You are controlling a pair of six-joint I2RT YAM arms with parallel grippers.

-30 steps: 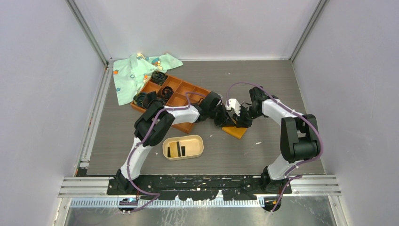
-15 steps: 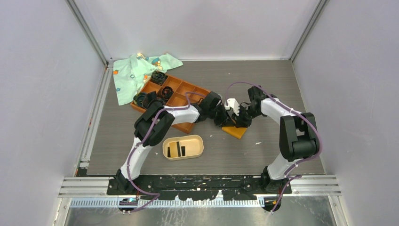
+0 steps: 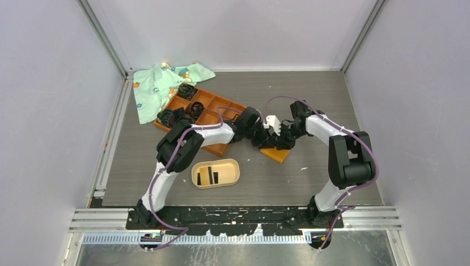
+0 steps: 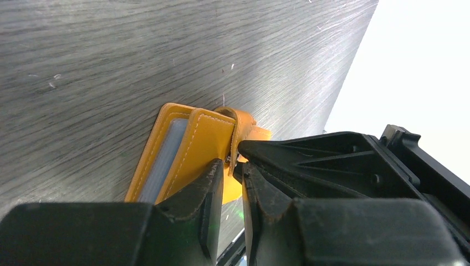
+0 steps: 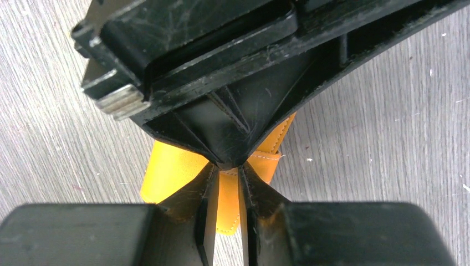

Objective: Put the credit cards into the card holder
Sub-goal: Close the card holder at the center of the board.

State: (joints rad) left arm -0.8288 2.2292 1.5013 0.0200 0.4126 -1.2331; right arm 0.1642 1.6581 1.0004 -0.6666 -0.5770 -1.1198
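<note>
The small beige oval tray with its raised rim sits on the grey wood-grain table (image 3: 332,100), just beyond the arm bases. Thin credit cards, one yellowish and the others dark, lie flat inside it, toward its left half (the overhead view is too small to count them).

Beyond the beige tray and off to its right lies the flat square orange stitched wallet (image 3: 277,154), the card holder, and both arms meet over it. The left gripper (image 3: 262,142) comes in from the beige tray's side and the right gripper (image 3: 280,141) from the far side, their tips nose to nose above the wallet's edge.

In the left wrist view the wallet (image 4: 205,138) is partly open. One orange flap is raised off a blue-grey inner layer, and its strap curls over right at the left gripper's tips (image 4: 233,165). That gripper's jaws are only a sliver apart, and nothing can be seen clamped in the slit. The right wrist view shows the right gripper (image 5: 226,169) with its jaws drawn close, a strip of the wallet's orange material (image 5: 169,177) visible through the gap between them. It does not appear to be pinching that flap.

Beyond the beige tray and slightly to its left stands the large orange compartmented grid tray (image 3: 213,118). Black coiled bands (image 3: 187,90) lie in several of its cells. Farther beyond on that same side, a pale green printed cloth (image 3: 158,83) lies crumpled, its edge under or against the grid tray's far corner.
</note>
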